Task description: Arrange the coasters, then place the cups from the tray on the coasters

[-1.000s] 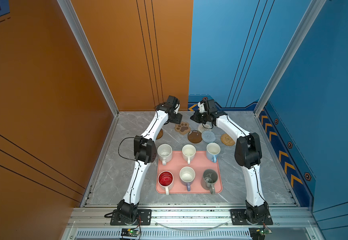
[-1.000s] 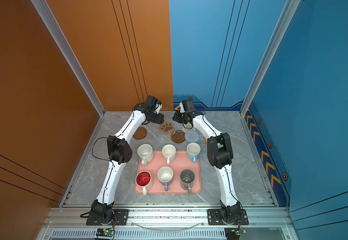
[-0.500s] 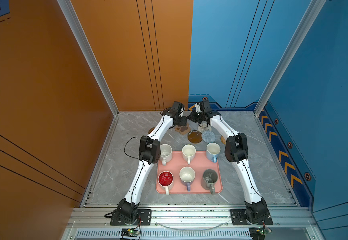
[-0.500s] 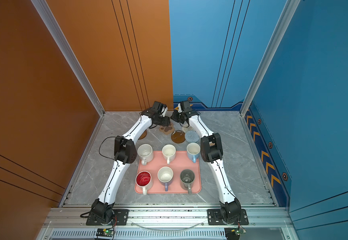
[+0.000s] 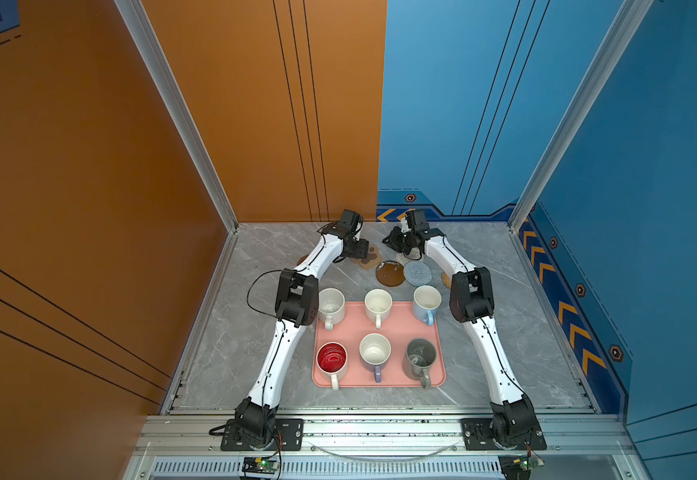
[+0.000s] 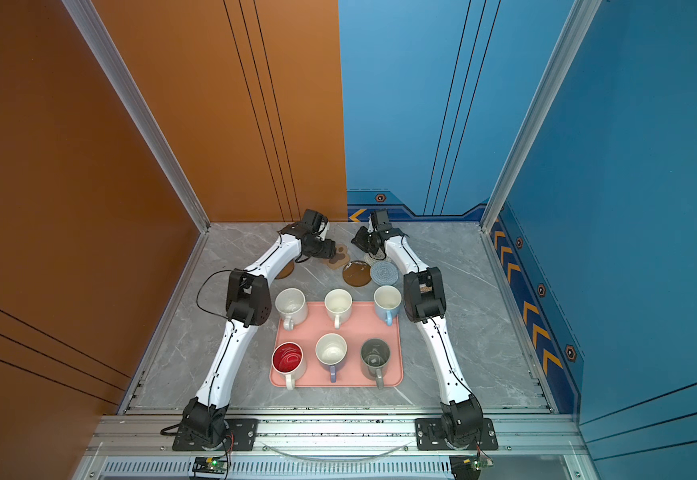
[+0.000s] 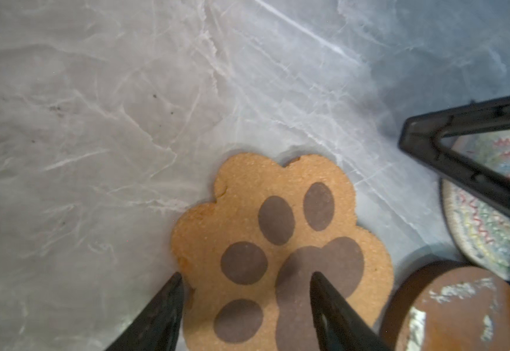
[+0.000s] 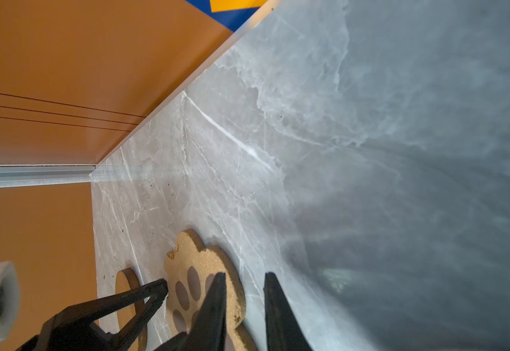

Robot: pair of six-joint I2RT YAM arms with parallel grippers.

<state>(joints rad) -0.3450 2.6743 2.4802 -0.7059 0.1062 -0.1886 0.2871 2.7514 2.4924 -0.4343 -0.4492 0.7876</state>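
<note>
1. Coasters lie bunched near the back edge of the bench (image 5: 255, 332). The paw-print coaster (image 7: 278, 243), a brown disc (image 5: 390, 273), a blue-grey woven round (image 5: 417, 273) and a cream woven round (image 7: 484, 206) are touching or nearly so. We make out a second brown disc (image 6: 285, 270) partly under the left arm.
2. Left gripper (image 7: 246, 278) hangs low over the paw-print coaster with its fingers spread. One tip is at the mat's rim and the other is above its large dark pad, and nothing is pinched. We read this as lining up to draw the mat clear of its neighbours.
3. Right gripper (image 8: 244, 276) sits just beside the same mat. Its fingers are a narrow gap apart with the mat's edge and some bench showing between them, and they hold nothing.
4. Cups (image 5: 332, 305), all six, stand upright on the tray (image 5: 380, 384) between the two arms, nearer the front edge, with their handles facing front. We judge they wait there because no coaster is yet spaced out to take one.
</note>
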